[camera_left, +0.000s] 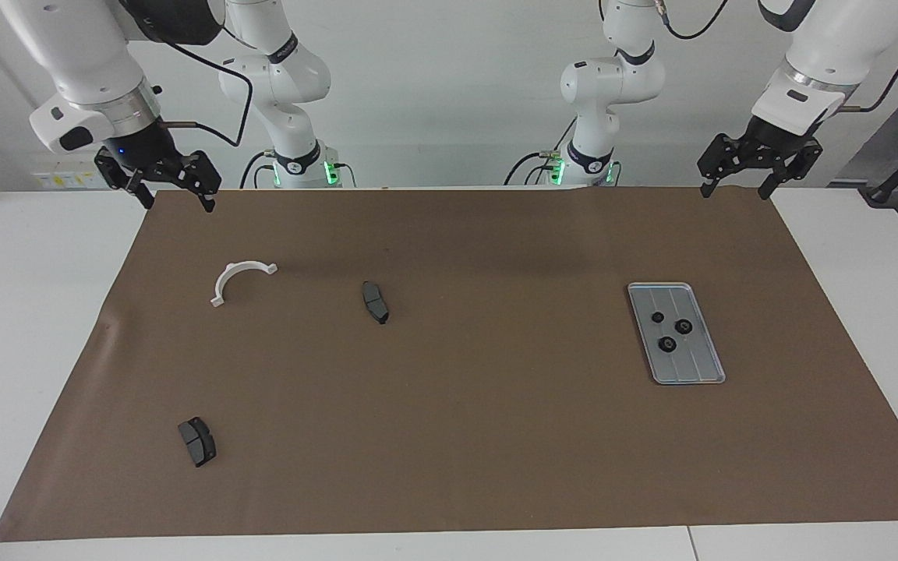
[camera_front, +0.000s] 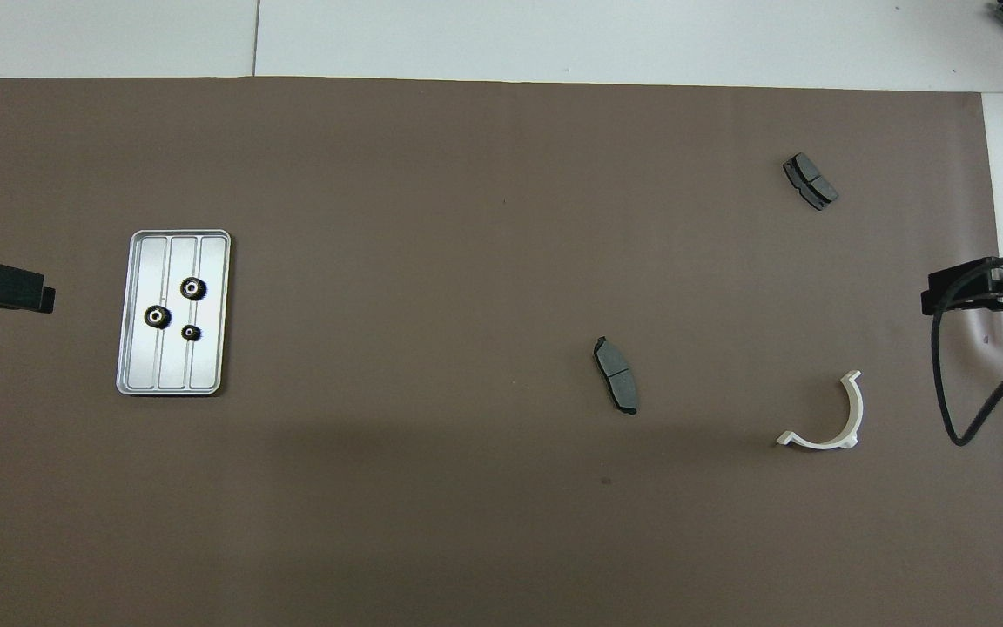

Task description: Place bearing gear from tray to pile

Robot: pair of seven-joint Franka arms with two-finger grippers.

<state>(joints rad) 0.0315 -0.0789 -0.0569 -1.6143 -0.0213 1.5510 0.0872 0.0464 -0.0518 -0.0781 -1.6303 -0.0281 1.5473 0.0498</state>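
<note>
While both arms wait raised over the left and right ends of the bench, the left gripper (camera_left: 737, 188) and right gripper (camera_left: 176, 201) hold their fingers spread on nothing. Toward the left arm's end lies the tray (camera_left: 694, 370), carrying three bearing gears (camera_left: 666, 344) close together.
</note>
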